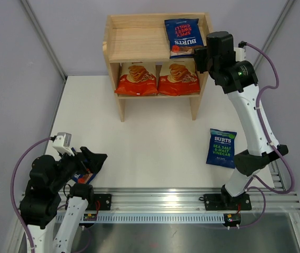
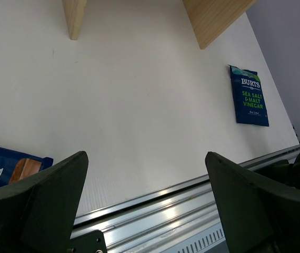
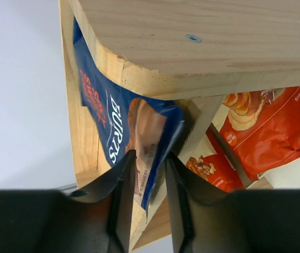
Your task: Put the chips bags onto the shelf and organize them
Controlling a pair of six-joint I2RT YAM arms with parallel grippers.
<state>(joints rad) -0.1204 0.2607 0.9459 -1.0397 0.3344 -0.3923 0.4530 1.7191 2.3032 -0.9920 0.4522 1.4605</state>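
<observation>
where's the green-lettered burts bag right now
In the top external view, the flat dark blue Burts bag with green lettering lies on the right side of the white table, beside the right arm's elbow, well in front of the light wooden shelf.

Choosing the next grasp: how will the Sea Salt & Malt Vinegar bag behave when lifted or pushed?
The Sea Salt & Malt Vinegar bag lies flat on the table, so it should slide, not roll. A small thin pouch, probably light and floppy.
</observation>
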